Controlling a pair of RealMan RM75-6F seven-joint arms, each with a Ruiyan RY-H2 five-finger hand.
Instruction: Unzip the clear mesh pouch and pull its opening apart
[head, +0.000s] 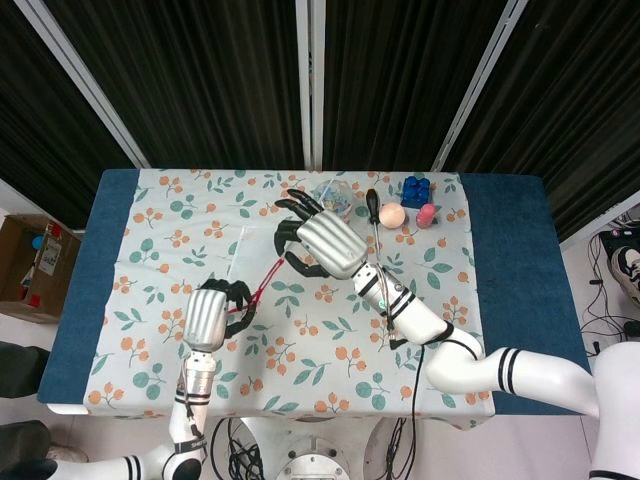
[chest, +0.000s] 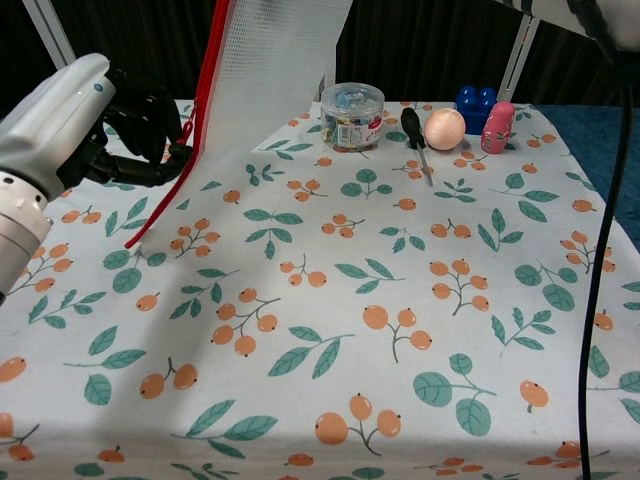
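Note:
The clear mesh pouch (chest: 272, 70) hangs raised over the table's left half, its red zipper edge (chest: 196, 120) slanting down to a corner near the cloth. In the head view the pouch (head: 243, 262) shows as a pale see-through sheet behind its red edge. My left hand (chest: 70, 125) (head: 209, 314) is beside the zipper's lower part, and its dark fingers (chest: 145, 135) pinch the red edge. My right hand (head: 324, 243) grips the pouch's upper end and is above the top of the chest view. How far the zipper is drawn cannot be told.
Along the back stand a clear jar of clips (chest: 352, 115), a screwdriver (chest: 418, 140), a peach ball (chest: 444, 129), a blue brick (chest: 475, 102) and a pink figure (chest: 496, 127). A black cable (chest: 596, 260) hangs at the right. A cardboard box (head: 30, 265) is on the floor.

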